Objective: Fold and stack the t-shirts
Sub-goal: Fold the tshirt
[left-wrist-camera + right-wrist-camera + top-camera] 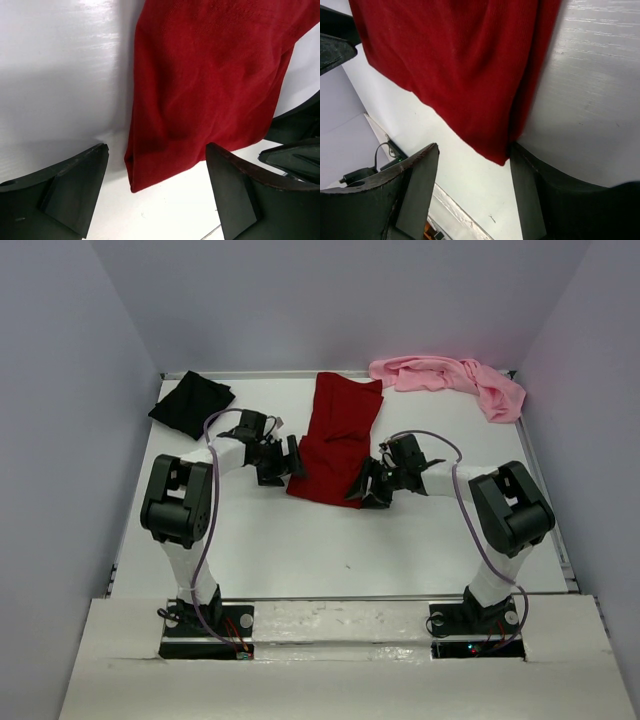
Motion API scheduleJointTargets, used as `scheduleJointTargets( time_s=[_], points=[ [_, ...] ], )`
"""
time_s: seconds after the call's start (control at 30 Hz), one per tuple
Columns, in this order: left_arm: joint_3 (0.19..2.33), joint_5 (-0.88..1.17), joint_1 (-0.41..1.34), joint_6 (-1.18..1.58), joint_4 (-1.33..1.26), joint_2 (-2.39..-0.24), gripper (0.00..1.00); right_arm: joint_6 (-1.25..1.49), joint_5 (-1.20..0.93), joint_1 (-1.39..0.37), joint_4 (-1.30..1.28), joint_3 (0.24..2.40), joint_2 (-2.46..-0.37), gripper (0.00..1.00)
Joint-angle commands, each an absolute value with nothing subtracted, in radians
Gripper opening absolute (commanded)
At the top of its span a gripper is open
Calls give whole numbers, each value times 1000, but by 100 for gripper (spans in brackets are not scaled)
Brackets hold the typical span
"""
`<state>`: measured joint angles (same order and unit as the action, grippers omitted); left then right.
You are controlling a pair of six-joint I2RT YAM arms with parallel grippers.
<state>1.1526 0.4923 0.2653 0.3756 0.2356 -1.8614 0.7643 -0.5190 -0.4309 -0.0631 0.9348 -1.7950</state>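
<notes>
Left hand [293, 456], right hand [362, 485] unclenched (jaws wide) at corners of dark red t-shirt [335, 430]

I can read nothing here. No word, brand, number or sign shows on the dark red t-shirt [335, 435], which is plain cloth in both of my wrist views. The black t-shirt [191, 403] to its left and the light pink t-shirt [450, 380] to its right look just as bare of print, though from overhead they are perhaps too small to be sure.
</notes>
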Motion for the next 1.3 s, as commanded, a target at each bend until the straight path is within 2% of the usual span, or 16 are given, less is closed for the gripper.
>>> scheduleJointTargets(
  time_s=[0.0,0.03,0.13,0.17,0.2,0.33,0.37,0.57,0.8,0.97,1.23,1.27],
  points=[
    [1140,445,262,344,268,-1931,92,747,-434,-442,-77,954,-1827,63],
    [1141,446,262,344,268,-1934,91,747,-434,-442,-80,959,-1830,60],
    [1140,463,262,339,272,-1939,76,744,-426,-442,-90,962,-1830,51],
    [1137,465,262,341,279,-1937,60,741,-420,-442,-95,963,-1827,50],
    [1132,465,262,341,282,-1937,58,738,-411,-442,-106,965,-1824,50],
    [1115,457,262,336,304,-1921,71,733,-391,-442,-132,971,-1821,54],
    [1109,457,261,334,308,-1910,78,733,-390,-442,-136,974,-1821,54],
    [1078,474,264,328,318,-1879,82,735,-376,-442,-150,977,-1825,55],
    [1034,486,264,330,325,-1841,79,730,-360,-442,-175,985,-1830,51],
    [1028,494,267,330,316,-1861,63,730,-364,-442,-184,996,-1844,48],
    [1045,511,278,345,293,-1902,63,729,-374,-442,-192,1008,-1862,44],
    [1048,514,282,345,293,-1907,60,729,-376,-442,-195,1009,-1867,37]
  ],
)
